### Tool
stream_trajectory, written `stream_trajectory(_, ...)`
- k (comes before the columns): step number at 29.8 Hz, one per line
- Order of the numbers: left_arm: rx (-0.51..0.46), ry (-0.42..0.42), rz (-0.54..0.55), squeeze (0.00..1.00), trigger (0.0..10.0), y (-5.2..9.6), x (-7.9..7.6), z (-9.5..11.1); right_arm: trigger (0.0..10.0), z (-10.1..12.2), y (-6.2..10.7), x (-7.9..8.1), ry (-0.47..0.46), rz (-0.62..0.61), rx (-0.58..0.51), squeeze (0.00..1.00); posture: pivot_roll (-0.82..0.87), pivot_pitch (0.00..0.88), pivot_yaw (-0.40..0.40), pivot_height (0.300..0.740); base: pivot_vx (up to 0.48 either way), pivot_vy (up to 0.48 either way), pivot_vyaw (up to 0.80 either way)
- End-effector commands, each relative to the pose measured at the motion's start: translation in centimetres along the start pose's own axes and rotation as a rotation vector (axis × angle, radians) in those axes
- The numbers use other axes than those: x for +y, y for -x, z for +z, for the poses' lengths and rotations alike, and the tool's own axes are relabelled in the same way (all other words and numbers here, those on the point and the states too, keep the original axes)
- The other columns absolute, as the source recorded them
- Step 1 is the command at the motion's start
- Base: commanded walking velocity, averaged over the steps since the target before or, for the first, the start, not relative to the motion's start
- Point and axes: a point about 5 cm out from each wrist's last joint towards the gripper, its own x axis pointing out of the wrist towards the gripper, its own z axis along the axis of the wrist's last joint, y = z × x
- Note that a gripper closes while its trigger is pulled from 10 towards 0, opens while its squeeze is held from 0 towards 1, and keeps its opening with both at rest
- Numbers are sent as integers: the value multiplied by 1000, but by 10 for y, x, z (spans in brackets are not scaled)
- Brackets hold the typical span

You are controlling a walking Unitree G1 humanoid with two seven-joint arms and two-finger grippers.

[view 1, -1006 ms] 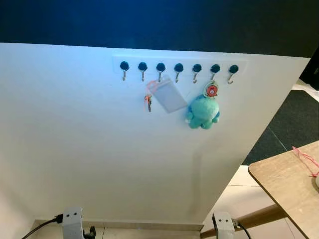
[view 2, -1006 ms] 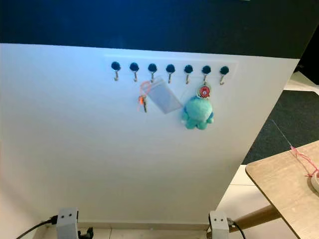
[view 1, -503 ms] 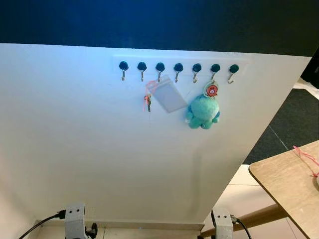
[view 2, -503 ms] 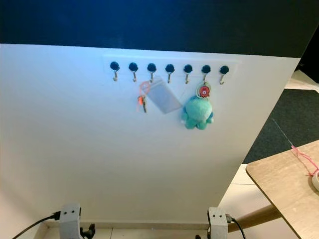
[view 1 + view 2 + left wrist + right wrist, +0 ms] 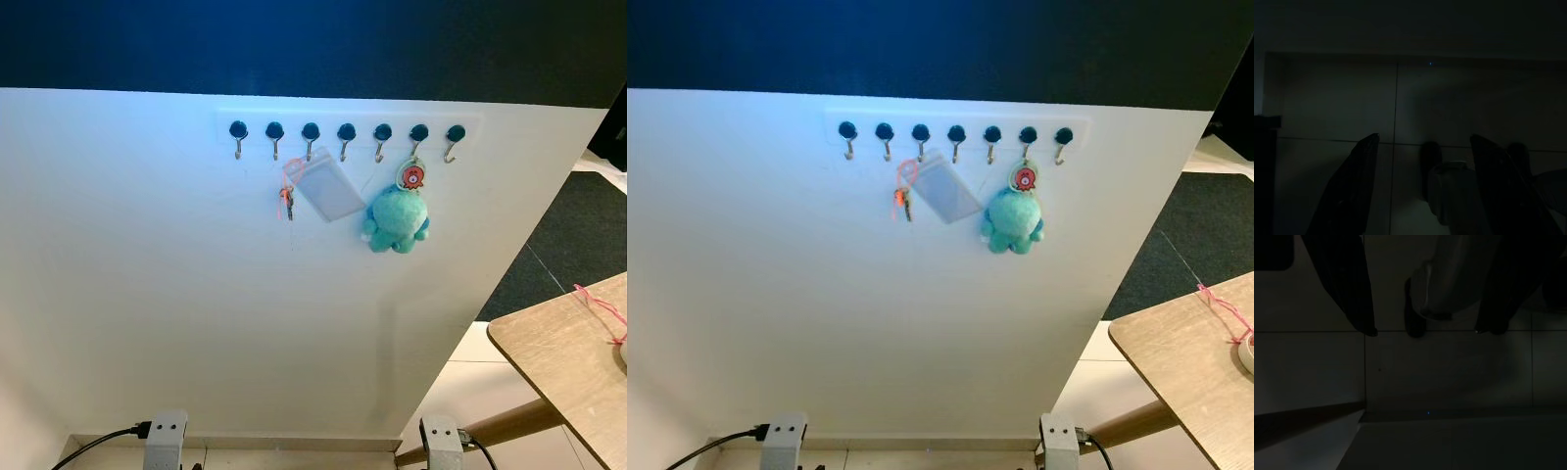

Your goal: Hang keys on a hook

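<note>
On white wall [image 5: 196,294], hooks [image 5: 343,130], keys [image 5: 288,201]

Home entryway: wall hook rack [image 5: 343,131], plush keychain [image 5: 396,217], wooden table [image 5: 568,362].

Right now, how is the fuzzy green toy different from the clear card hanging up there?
The green plush toy is round, fluffy and hangs straight; the clear card holder is flat, see-through and tilted. The toy hangs from the sixth hook counting from the left, the card holder from the third. Both dangle from the same hook rail.
</note>
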Motion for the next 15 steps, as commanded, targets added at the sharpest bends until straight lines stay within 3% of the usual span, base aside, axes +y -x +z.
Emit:
stream_trajectory(1, 27, 1, -3, 0, 10000, 0, -4, -6, 10000, -3, 1, -1, -1, 0, 13, 0, 40, 0, -28, 740, 0, 0, 0)
stream_trajectory(15, 41, 56, 13, 0, 10000, 0, -4, -8, 10000, -4, 0, 4, 6, 14, 18, 0, 44, 0, -16, 740, 0, 0, 0)
